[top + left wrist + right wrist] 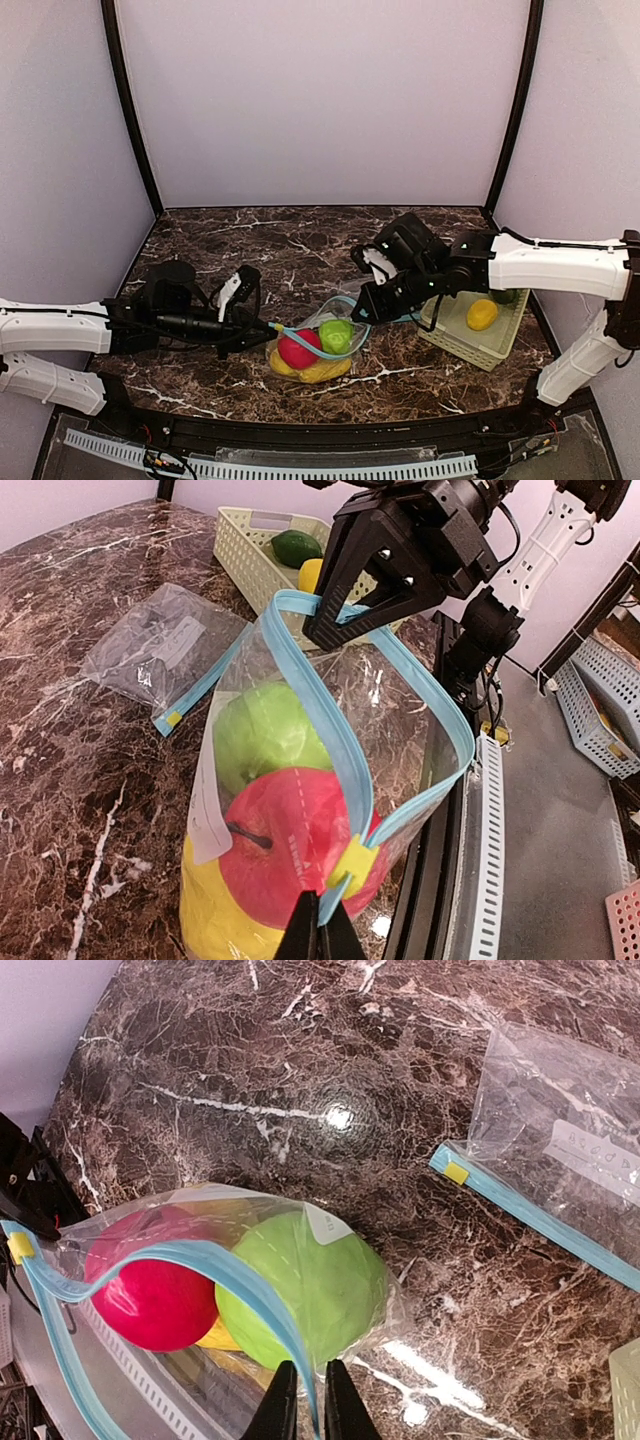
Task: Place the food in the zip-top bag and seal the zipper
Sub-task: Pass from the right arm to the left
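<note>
Left gripper (320,932) clenched on the zipper end by the yellow slider (352,863). Right gripper (305,1400) slightly open around the blue zipper strip (240,1285). Zip-top bag (405,720) rests on dark marble table (300,240), lilac walls (320,100) around. Mouth gapes, long axis gripper to gripper. Inside: red ball (290,830), light green ball (265,735), yellow pieces (215,910).

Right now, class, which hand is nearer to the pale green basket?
Right. The right hand has its parted fingers around the bag's zipper close beside the basket; the left hand grips the zipper's other end, the bag lying between it and the basket.
</note>
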Robot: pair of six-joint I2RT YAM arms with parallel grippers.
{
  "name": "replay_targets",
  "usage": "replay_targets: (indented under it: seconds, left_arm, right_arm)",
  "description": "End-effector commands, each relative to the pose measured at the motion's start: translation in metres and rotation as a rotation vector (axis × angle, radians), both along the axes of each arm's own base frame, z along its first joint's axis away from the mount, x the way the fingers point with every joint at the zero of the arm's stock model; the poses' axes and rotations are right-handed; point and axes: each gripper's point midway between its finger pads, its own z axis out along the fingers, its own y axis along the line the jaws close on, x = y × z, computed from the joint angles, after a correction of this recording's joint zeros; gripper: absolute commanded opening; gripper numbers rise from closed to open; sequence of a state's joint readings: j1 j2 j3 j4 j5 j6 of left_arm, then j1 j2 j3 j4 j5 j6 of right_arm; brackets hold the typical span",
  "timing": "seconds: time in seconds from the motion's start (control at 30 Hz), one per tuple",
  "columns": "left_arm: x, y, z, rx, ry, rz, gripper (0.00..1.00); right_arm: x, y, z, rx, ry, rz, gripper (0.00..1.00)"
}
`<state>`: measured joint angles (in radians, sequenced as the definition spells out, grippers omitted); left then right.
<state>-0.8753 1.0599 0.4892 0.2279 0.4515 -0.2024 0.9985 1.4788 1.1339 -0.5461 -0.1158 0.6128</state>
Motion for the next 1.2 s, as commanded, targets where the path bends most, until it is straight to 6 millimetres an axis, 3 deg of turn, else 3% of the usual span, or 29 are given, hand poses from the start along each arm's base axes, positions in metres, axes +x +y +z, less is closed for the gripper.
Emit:
replay_targets:
  seconds: [0.0,0.1,0.23,0.4,0.6,0.8,1.17]
  left_arm:
    - [-0.003,0.001,0.009,-0.011,-0.018,-0.012,0.01]
    - [-0.004,0.000,0.013,-0.018,-0.023,-0.017,0.01]
    - [-0.005,-0.001,0.016,-0.019,-0.023,-0.024,0.01]
    - [-0.007,0.000,0.019,-0.028,-0.014,-0.031,0.01]
    - [-0.010,0.002,0.027,-0.058,-0.020,-0.027,0.01]
    - [-0.012,0.004,0.031,-0.067,-0.017,-0.030,0.01]
    - [-0.014,0.003,0.031,-0.070,-0.010,-0.039,0.01]
  right_arm:
    - [0.007,0.005,0.031,0.060,-0.074,0.020,0.16]
    - [0.007,0.003,0.049,0.070,-0.139,0.054,0.39]
    - [0.004,0.004,0.081,0.099,-0.254,0.119,0.54]
    - [-0.021,0.030,0.105,0.152,-0.373,0.300,0.51]
    - [-0.063,0.088,0.106,0.242,-0.422,0.535,0.43]
    - [-0.066,0.119,0.094,0.285,-0.446,0.610,0.36]
    - [-0.060,0.136,0.083,0.276,-0.497,0.671,0.31]
